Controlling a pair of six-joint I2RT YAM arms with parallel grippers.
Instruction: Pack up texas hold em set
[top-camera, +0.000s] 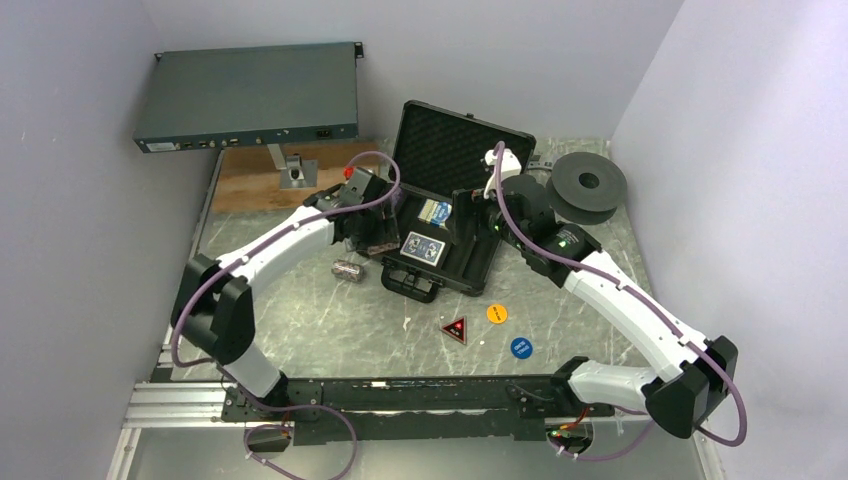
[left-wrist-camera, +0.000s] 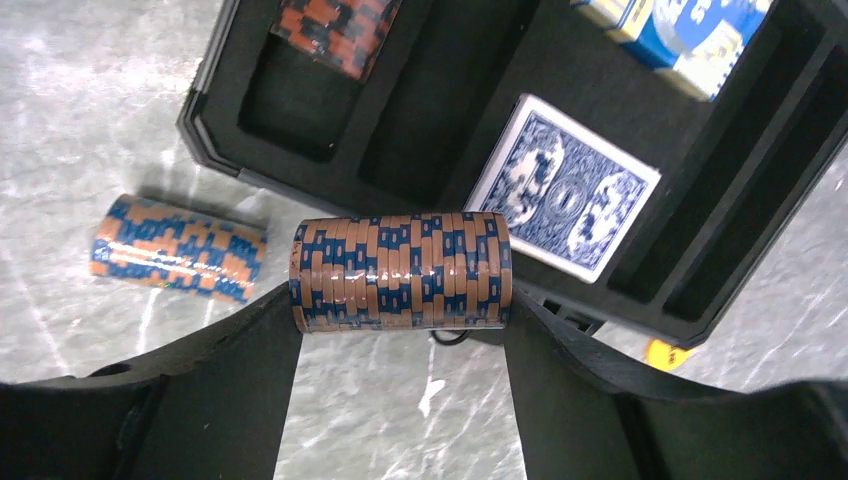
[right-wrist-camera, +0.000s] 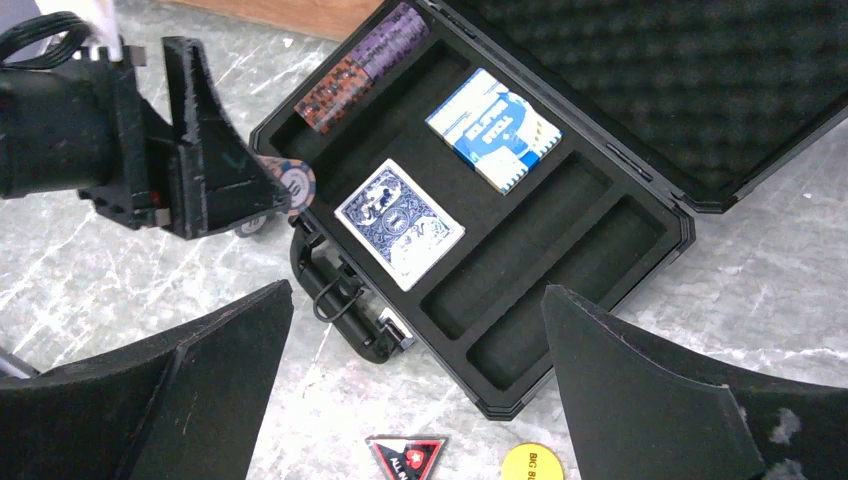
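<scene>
**A:** How will the chip roll (left-wrist-camera: 400, 265) handle?

**B:** I'd judge it dense and hard, but it's a stack of discs wrapped in clear film. Squeezed from the side, it could buckle. The best hold is on the two flat end faces, pressing along its length.

**A:** And where is it relative to the claw?

**B:** The left gripper (left-wrist-camera: 402, 296) has it crosswise between its fingers, one pad on each end. It's held clear of the table (left-wrist-camera: 80, 120), just beside the near left corner of the briefcase (right-wrist-camera: 560, 290).

**A:** What's around it?

**B:** A second roll (left-wrist-camera: 178, 248) lies on the table to the left of the case. A blue card deck (left-wrist-camera: 562, 187) sits in its slot, and long slots to the right are bare.

**A:** And the other claw?

**B:** The right gripper (right-wrist-camera: 415, 300) is spread wide and holds nothing, hovering over the right side of the case.
</scene>
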